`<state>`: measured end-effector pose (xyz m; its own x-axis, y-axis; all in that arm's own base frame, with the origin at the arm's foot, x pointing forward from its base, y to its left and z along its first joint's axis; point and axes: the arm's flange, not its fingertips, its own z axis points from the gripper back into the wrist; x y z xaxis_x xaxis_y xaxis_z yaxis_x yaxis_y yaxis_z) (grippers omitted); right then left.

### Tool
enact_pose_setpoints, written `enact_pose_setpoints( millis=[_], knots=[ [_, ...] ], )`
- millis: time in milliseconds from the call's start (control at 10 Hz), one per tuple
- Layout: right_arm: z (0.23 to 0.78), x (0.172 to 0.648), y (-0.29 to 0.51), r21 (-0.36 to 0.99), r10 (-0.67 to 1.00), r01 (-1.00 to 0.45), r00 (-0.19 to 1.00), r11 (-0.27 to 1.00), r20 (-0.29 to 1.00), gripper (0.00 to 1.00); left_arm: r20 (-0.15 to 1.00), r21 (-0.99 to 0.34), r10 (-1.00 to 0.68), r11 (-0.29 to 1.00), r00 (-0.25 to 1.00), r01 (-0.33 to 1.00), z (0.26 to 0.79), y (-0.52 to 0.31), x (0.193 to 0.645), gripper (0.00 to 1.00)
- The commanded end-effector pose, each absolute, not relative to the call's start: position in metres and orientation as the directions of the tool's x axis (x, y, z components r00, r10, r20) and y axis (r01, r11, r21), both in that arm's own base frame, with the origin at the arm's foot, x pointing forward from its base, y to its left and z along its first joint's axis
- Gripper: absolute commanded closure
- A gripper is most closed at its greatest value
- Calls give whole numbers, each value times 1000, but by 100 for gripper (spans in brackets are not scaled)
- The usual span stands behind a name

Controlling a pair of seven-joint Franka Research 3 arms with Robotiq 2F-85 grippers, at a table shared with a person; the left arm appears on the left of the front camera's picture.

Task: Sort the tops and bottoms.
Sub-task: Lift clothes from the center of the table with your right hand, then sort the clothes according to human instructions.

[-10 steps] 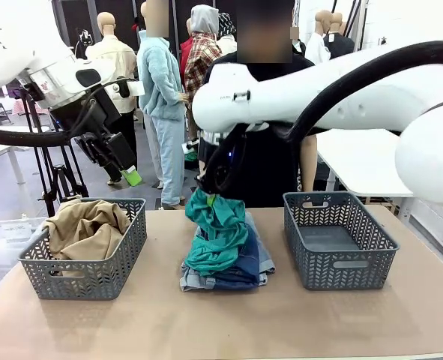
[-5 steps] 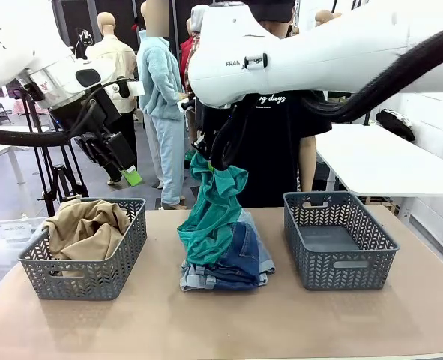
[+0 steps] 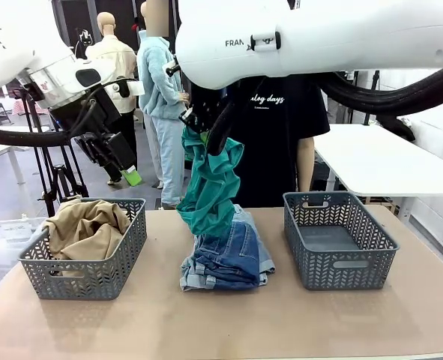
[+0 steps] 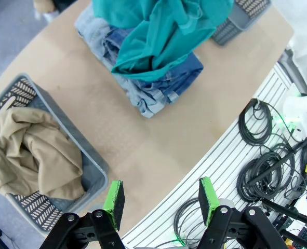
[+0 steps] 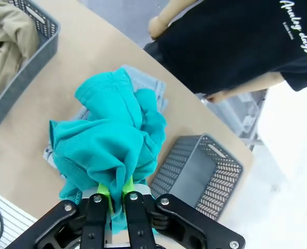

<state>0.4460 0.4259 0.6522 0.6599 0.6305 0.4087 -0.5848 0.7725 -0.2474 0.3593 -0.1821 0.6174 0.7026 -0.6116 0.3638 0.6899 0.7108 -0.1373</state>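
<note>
Raised higher, teal shirt [image 3: 210, 187] hangs vertically, pinched in the right pincer [image 5: 111, 191].

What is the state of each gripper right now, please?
Left gripper: open, holding nothing.
Right gripper: closed on the teal-green shirt.

The teal-green shirt [image 3: 210, 191] hangs bunched and twisted over mid-table, its lower end touching the folded stack of denim shorts [image 3: 232, 262], dark blue over faded pairs. The tan-beige shirt [image 3: 86, 229] lies crumpled in the left basket [image 3: 86, 281].
</note>
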Motion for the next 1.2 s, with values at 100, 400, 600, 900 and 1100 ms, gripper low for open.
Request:
enact_pose_setpoints(
  millis=[100, 400, 600, 900, 1100],
  knots=[
    [652, 446, 426, -247, 630, -585, 660, 773, 409, 100, 366, -145, -610, 709, 703, 690, 619, -182, 359, 25],
    [652, 446, 426, -247, 630, -585, 660, 773, 409, 100, 366, -145, -610, 709, 703, 690, 619, -182, 359, 25],
    [652, 446, 426, -247, 630, -585, 660, 773, 409, 100, 366, -145, -610, 709, 703, 690, 619, -182, 359, 25],
    [652, 446, 426, -247, 630, -585, 660, 773, 409, 100, 366, -145, -610, 709, 703, 690, 619, -182, 359, 25],
    [652, 446, 426, -247, 630, -585, 660, 773, 409, 100, 366, -145, -610, 709, 703, 690, 619, -182, 359, 25]
  ],
)
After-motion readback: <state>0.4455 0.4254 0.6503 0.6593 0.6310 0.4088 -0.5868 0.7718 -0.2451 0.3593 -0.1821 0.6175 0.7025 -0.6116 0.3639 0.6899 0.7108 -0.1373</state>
